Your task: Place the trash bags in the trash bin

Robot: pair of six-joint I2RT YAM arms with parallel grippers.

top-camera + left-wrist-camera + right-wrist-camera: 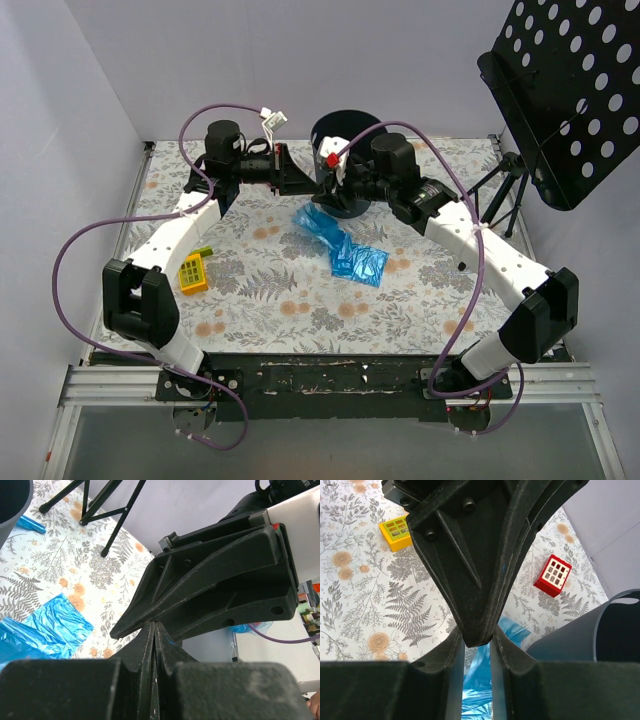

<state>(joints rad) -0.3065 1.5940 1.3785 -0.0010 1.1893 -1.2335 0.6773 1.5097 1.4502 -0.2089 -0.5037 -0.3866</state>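
A blue trash bag (345,250) lies spread and crinkled on the floral table, just in front of the dark round trash bin (345,135). It also shows in the left wrist view (42,635) and below the jaws in the right wrist view (477,690). My left gripper (293,172) is shut and empty, above the table left of the bin. My right gripper (335,178) meets it tip to tip. Its jaws stand a little apart, with the left gripper's tip in the gap (477,642). The bin wall shows at the right (570,640) and at the top left (12,505).
A yellow block (192,272) lies at the left, also in the right wrist view (396,532). A red-and-white tile (552,575) lies near the bin. A black perforated music stand (570,90) with tripod legs (500,190) stands at the back right.
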